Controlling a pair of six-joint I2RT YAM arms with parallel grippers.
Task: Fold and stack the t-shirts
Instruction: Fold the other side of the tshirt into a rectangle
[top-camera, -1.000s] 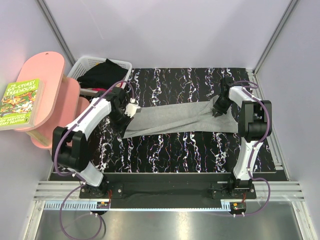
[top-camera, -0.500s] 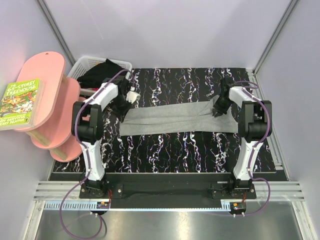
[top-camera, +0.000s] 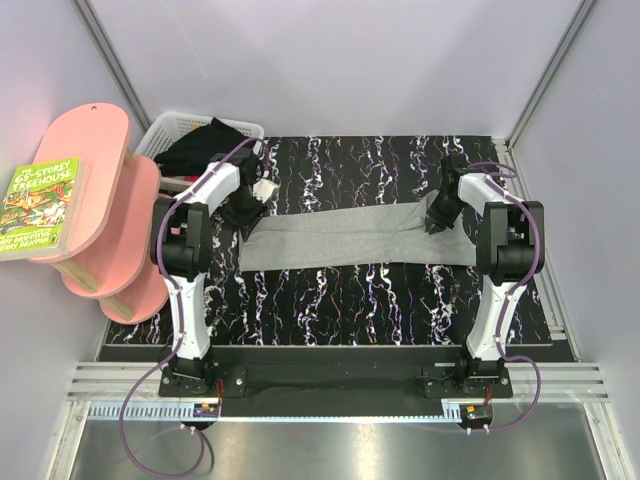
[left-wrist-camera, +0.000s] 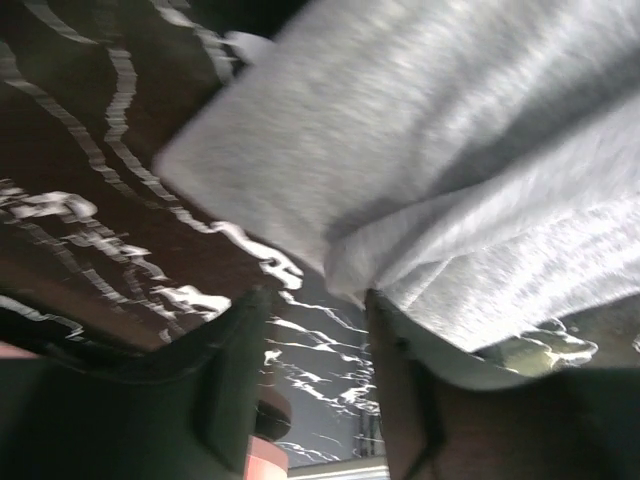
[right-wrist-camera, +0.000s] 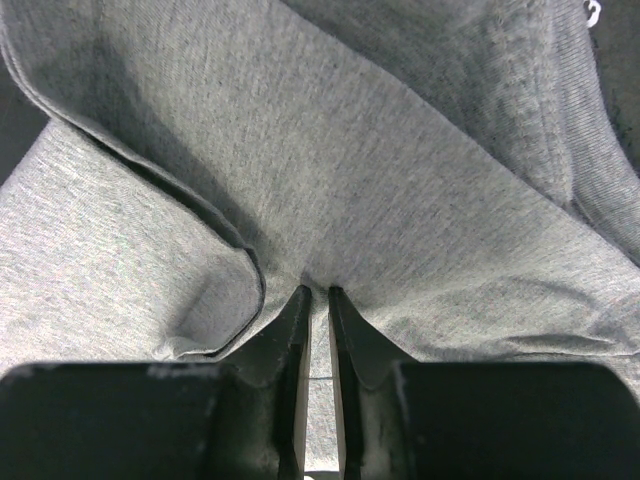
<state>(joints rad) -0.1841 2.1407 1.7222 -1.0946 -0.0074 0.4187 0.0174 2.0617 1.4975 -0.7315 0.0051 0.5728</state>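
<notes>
Evidently the fold of the grey t-shirt (top-camera: 350, 238) is under way: it lies on the bench (top-camera: 350, 310) as a long, narrow band that runs from the left arm (top-camera: 213, 188) to the right arm (top-camera: 482, 195). The right jaws are pressed almost together and pinch a ridge of grey cloth between their tips, with creased layers spread ahead of them and to both sides. The left jaws stand spread; bare bench shows in the gap between them, and the cloth's end lies just ahead, draped against one finger (left-wrist-camera: 410, 400) rather than gripped.

By my reading, the next move needs a firm hold at the left end too, so that one end can be carried over onto the other without the layers slipping.

Beyond the left jaws, on their outer side, the black t-shirt (top-camera: 205, 145) sits heaped in a white basket (top-camera: 175, 122), not yet folded. A pink shelf (top-camera: 95, 190) with a book (top-camera: 40, 205) on it stands further out, and the left arm has little room there.
</notes>
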